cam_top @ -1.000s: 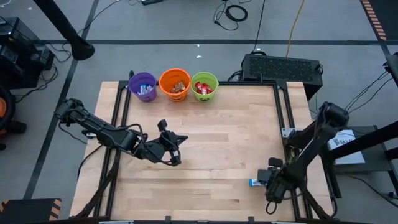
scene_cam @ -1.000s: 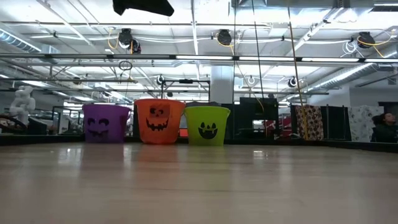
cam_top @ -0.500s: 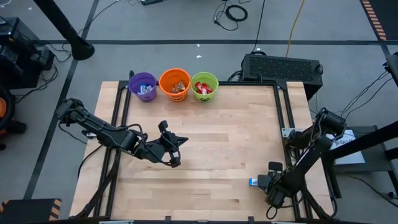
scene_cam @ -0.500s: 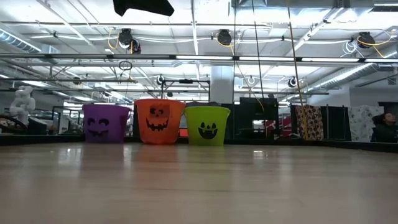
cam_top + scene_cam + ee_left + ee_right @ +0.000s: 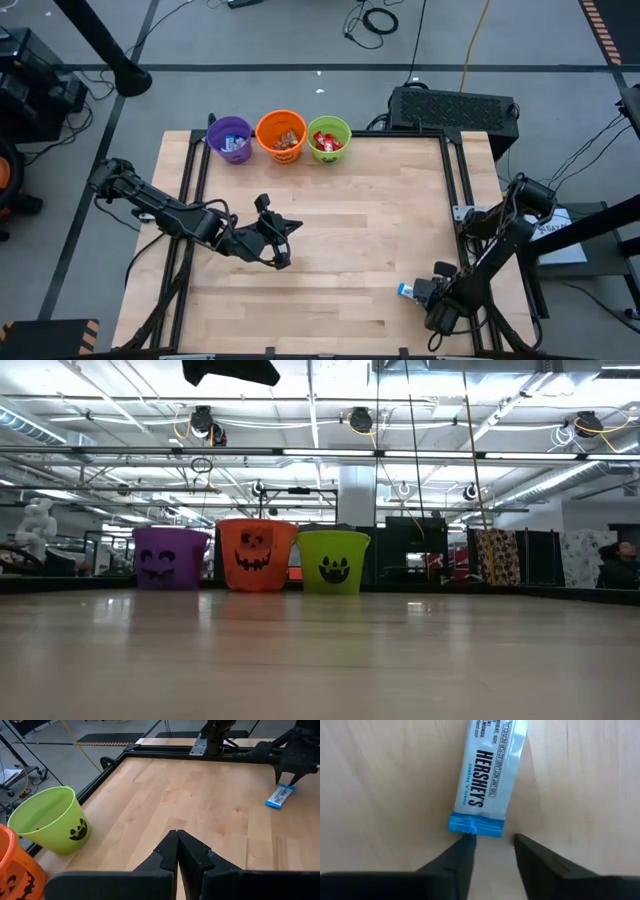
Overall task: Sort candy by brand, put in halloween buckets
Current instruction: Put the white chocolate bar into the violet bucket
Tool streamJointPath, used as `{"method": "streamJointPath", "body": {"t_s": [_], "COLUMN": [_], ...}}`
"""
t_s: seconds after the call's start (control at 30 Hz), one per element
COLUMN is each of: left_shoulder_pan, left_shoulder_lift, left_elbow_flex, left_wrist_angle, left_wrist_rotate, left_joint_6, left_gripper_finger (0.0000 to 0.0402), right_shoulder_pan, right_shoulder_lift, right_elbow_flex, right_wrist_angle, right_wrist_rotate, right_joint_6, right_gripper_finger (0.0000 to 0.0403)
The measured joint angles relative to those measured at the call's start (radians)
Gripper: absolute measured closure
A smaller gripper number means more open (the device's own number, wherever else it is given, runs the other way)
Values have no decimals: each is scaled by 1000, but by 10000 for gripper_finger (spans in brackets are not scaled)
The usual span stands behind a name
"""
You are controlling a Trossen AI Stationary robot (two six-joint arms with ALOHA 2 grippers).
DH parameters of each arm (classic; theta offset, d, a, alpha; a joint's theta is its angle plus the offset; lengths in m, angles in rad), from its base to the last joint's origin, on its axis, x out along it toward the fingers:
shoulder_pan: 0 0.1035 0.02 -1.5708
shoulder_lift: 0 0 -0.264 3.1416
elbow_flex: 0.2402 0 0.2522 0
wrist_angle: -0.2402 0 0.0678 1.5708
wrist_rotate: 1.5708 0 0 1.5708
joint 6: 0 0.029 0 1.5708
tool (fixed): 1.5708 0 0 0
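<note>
A blue-and-white Hershey's candy bar (image 5: 490, 775) lies flat on the wooden table near its near right corner (image 5: 405, 291). My right gripper (image 5: 492, 842) is open and low just behind the bar's blue crimped end, and it also shows in the high view (image 5: 420, 293). My left gripper (image 5: 177, 834) is shut and empty over the table's left middle (image 5: 290, 225). The purple (image 5: 231, 139), orange (image 5: 281, 136) and green (image 5: 329, 139) buckets stand in a row at the far edge with candy inside. My right gripper has one fingertip (image 5: 465, 845) right at the bar's blue crimped end (image 5: 475, 826); I cannot tell whether it touches. The fingers point straight down at the table. The bar lies flat on the wood.
The left wrist view shows the green bucket (image 5: 50, 820), the orange bucket's rim (image 5: 12, 865), the candy bar (image 5: 280, 796) and my right gripper (image 5: 297, 767) beyond it. A dark keyboard-like box (image 5: 455, 108) sits past the far right edge. Bare wood lies between the arms.
My right arm has folded lower, its elbow dropping toward the table's right edge, and its gripper has come down behind the candy bar. The bar stays about where it was.
</note>
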Motion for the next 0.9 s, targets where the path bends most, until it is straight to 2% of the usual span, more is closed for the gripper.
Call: {"method": "streamJointPath", "body": {"t_s": [0.27,0.4,0.57,0.9], "left_shoulder_pan": [0,0,0,0], "left_shoulder_lift": [0,0,0,0], "left_elbow_flex": [0,0,0,0], "left_wrist_angle": [0,0,0,0], "left_wrist_rotate": [0,0,0,0], "left_joint_6": [0,0,0,0], "left_gripper_finger": [389,389,389,389], "right_shoulder_pan": [4,4,4,3], "right_shoulder_lift": [-1,-2,-2,0], "right_elbow_flex": [0,0,0,0], "right_wrist_angle": [73,91,89,91], "right_wrist_rotate": [-18,-9,9,57], "right_joint_6": [53,84,132,153], "right_gripper_finger": [159,135,153,242]}}
